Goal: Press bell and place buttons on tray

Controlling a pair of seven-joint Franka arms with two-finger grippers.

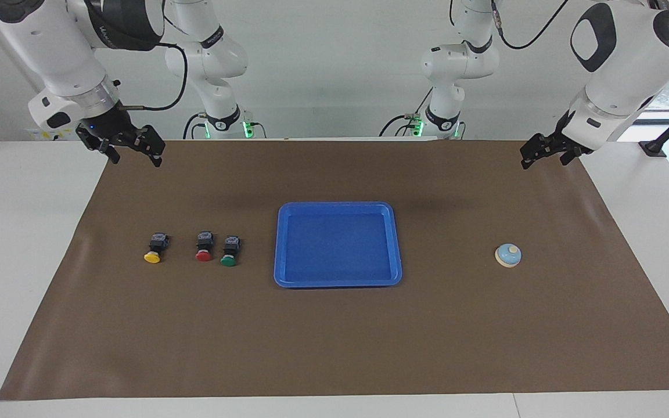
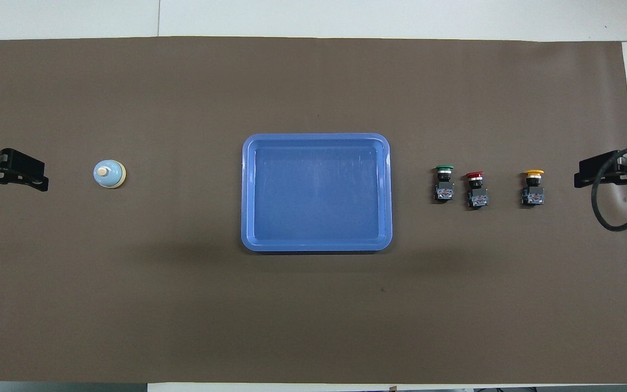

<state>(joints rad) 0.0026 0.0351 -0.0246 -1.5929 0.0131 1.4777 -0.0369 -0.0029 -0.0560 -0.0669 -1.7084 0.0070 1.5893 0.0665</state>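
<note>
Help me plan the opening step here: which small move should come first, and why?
Probably lower the open left gripper toward the bell, at that arm's end of the table. The tray holds nothing yet, and the three buttons lie untouched; the right gripper waits.

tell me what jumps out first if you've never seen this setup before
The bright blue tray catches the eye first, lying empty in the middle of the brown mat. Beside it, toward the right arm's end, three buttons sit in a row with yellow, red and green caps; toward the left arm's end stands the small light-blue bell. The right gripper and left gripper hang open over the middle of the mat's two short ends.
</note>
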